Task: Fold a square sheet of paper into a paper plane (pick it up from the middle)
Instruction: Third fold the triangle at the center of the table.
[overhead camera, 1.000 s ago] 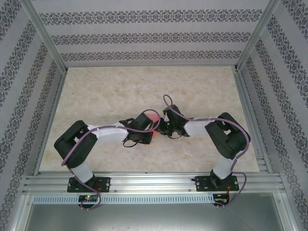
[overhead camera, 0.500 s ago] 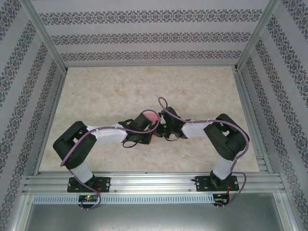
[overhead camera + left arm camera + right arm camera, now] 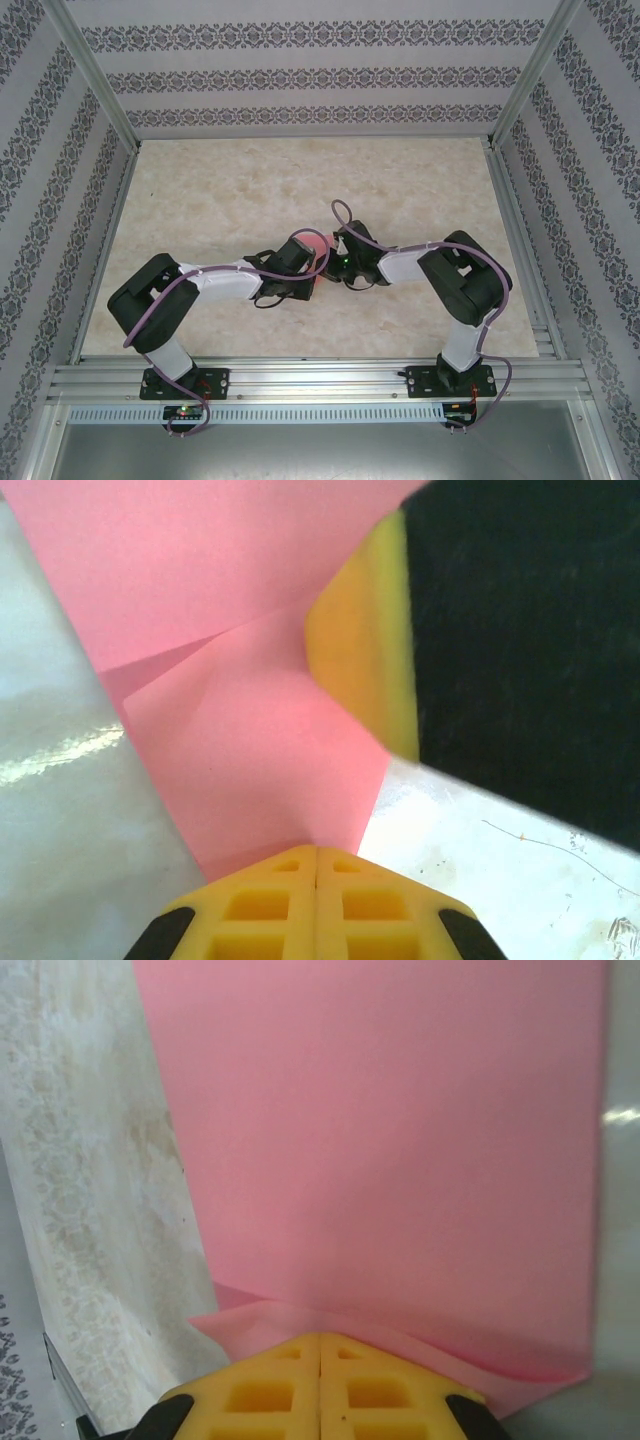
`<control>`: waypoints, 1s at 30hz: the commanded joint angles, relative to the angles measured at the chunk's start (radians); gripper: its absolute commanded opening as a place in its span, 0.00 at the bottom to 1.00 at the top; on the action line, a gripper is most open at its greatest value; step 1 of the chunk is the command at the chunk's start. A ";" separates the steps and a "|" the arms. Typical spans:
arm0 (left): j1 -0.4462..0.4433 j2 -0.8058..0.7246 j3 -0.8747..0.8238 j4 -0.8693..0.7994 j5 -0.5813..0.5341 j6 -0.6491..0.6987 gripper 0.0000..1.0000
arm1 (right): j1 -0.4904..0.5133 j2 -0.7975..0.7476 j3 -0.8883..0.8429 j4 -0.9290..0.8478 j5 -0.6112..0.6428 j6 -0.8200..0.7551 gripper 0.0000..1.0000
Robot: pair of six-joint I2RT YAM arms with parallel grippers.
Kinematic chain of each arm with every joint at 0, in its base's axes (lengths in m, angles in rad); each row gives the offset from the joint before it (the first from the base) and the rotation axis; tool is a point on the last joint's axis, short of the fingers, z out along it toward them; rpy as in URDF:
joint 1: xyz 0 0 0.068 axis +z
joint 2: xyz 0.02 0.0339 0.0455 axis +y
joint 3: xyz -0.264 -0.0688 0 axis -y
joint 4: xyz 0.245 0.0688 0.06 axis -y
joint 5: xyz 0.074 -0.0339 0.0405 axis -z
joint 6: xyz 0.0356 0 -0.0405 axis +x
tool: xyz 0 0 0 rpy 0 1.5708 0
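Note:
The square sheet of paper (image 3: 318,244) is pink, partly folded, and sits at mid-table between the two wrists. In the left wrist view the sheet (image 3: 230,680) shows a slanted crease and runs down into my left gripper (image 3: 317,852), whose yellow jaws are pressed together on its near tip. One yellow finger (image 3: 365,645) of the right gripper touches the sheet from the right. In the right wrist view the sheet (image 3: 390,1140) lies flat ahead. My right gripper (image 3: 320,1340) is shut on its curled-up near edge.
The marble-patterned table (image 3: 220,190) is bounded by patterned walls and an aluminium frame (image 3: 300,380) along the near edge. The two wrists meet almost head to head (image 3: 325,262) at the middle.
The right gripper has closed on the paper's edge and its wrist has shifted slightly left. The left arm has edged left, still shut on the sheet.

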 commanded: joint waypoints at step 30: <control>-0.006 0.006 -0.035 -0.102 -0.036 0.017 0.02 | -0.019 -0.025 -0.067 0.170 -0.046 -0.029 0.11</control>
